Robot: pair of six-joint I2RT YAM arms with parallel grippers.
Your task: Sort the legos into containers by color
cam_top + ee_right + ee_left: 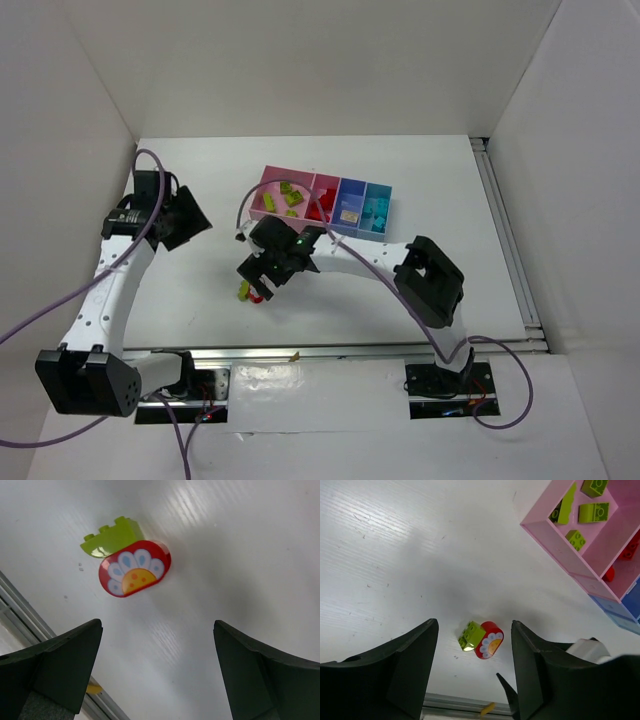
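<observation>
The row of four joined bins (325,176) sat slightly askew around the middle of the table (450,170). Lime green bricks (285,197) were in the outer pink bin and red bricks (320,205) in the pink one beside it. A pale piece (350,215) was in the blue bin (352,190), and cyan bricks (375,212) were in the light blue bin at the other end.

My right arm (370,262) reached across on the near side of the bins toward the left edge, and hid part of their near wall in the top view. Two bricks lay outside the bins, between them and the table's near edge, close to the metal rail (350,350). They were a lime green brick (111,537) and a red rounded brick (135,568) printed with a flower, touching each other.

My right hand (157,625) hung over them, released, fingers spread wide. In its wrist view both bricks lay beyond the fingertips, toward one finger's side. My left hand (474,624) hung toward the left edge, apart from the pair, also released. In its own view the pair showed between its parted fingers. A small yellow scrap (294,356) lay on the rail.
</observation>
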